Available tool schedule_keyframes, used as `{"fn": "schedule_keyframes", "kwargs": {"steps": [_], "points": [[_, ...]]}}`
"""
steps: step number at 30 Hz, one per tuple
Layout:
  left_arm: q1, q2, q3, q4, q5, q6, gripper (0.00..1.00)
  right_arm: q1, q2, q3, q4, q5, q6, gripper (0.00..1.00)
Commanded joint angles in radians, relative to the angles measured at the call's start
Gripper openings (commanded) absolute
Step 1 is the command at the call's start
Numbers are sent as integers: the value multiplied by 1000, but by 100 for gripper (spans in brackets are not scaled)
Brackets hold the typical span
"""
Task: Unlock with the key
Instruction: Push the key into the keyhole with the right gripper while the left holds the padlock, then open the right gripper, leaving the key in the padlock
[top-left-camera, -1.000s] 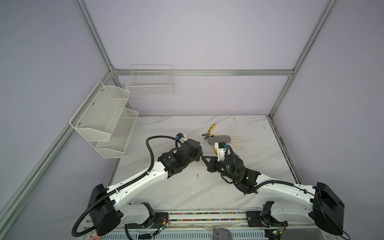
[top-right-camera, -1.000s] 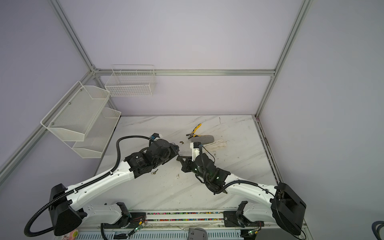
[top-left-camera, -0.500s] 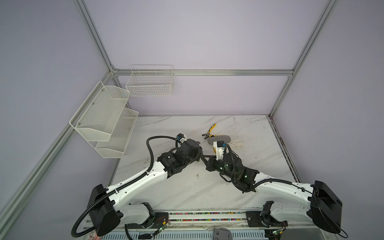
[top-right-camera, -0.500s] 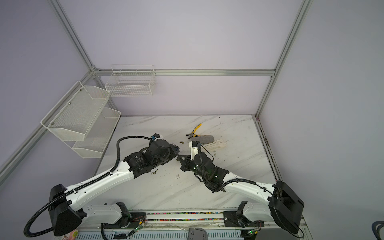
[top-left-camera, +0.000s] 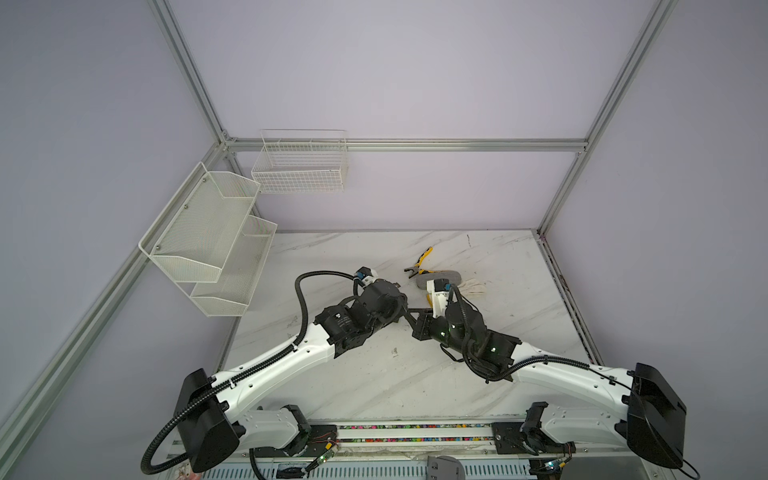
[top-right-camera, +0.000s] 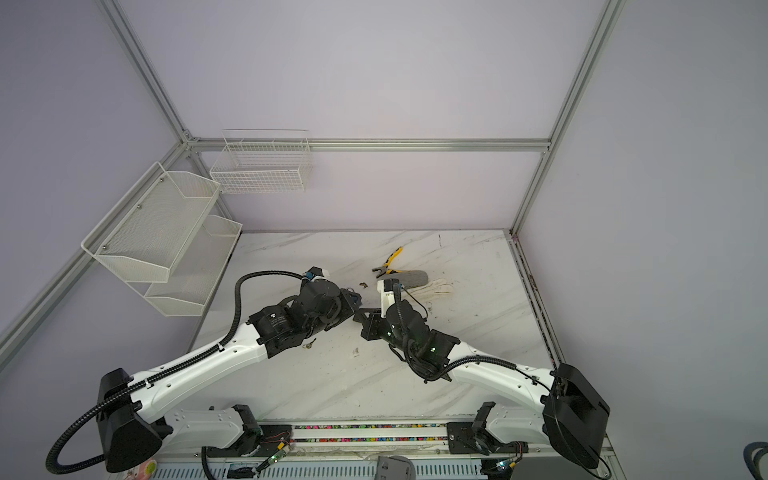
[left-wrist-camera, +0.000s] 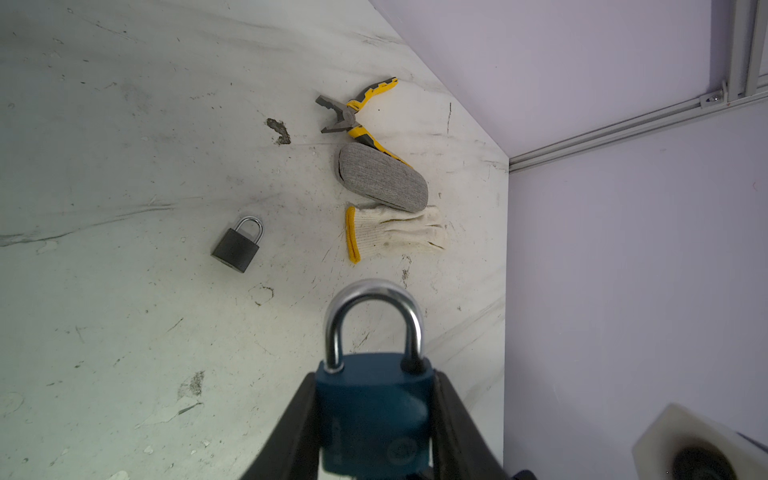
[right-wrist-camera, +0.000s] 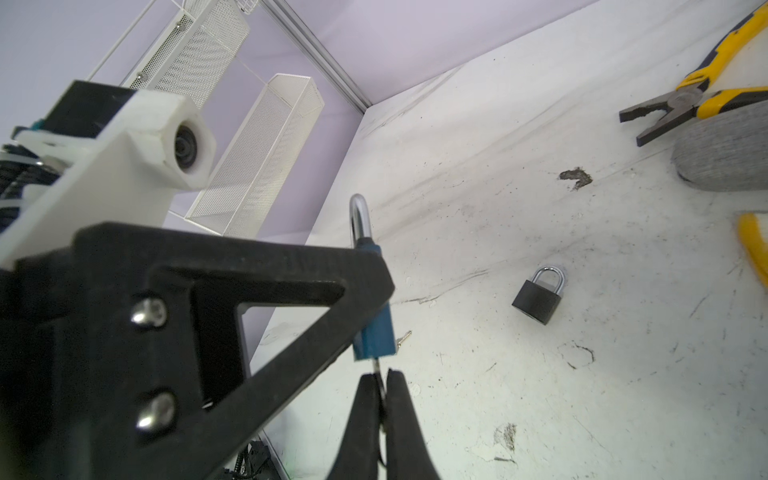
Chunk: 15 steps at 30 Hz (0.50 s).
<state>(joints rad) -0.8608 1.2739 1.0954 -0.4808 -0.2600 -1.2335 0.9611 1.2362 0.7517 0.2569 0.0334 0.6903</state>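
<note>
Two grippers are meeting over the middle of the table (top-left-camera: 374, 386) in both top views. The left gripper (left-wrist-camera: 376, 384) is clamping the blue padlock (left-wrist-camera: 374, 419) by the sides of its body, its jaws narrow and pressing against it. The steel shackle is pointing away from the wrist, and both legs appear seated in the body. The right gripper (right-wrist-camera: 381, 376) is pinching tight on the key (right-wrist-camera: 375, 365). The key's thin blade is reaching to the underside of the padlock, though how deep it is sitting cannot be told.

A black padlock (left-wrist-camera: 237, 245) is lying flat on the table, apart from both grippers. A loose key (top-right-camera: 309, 344) is lying at eight o'clock from the grippers, just beside the left arm. At one o'clock, yellow-handled pliers (top-left-camera: 417, 266) are lying with jaws parted. A grey case (top-left-camera: 442, 277) is overlapping one of their handles and touching a glove (top-left-camera: 469, 287). At ten o'clock, mesh shelves (top-left-camera: 208, 241) are hanging on the wall.
</note>
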Motion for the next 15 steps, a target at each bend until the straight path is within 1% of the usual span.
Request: {"fn": "schedule_keyframes", "kwargs": {"steps": [1,4,5,8,9,13,15], "points": [[-40,-17,-13,25,66,31,0,-4,11,48,97,-14,-20,0],[-29,-28,-16,35,20,35,0,-4,-2,33,94,-24,-26,0],[-22,-32,-17,39,11,33,0,-4,-5,28,93,-28,-21,3],[-1,-46,-35,58,-26,16,0,-4,-15,10,96,-62,-17,20],[6,-51,-43,74,-34,16,0,-3,-18,4,96,-74,-14,22],[24,-64,-52,84,-63,17,0,-5,-45,-38,103,-88,35,23],[27,-69,-56,84,-80,16,0,-5,-53,-76,153,-117,60,25]]}}
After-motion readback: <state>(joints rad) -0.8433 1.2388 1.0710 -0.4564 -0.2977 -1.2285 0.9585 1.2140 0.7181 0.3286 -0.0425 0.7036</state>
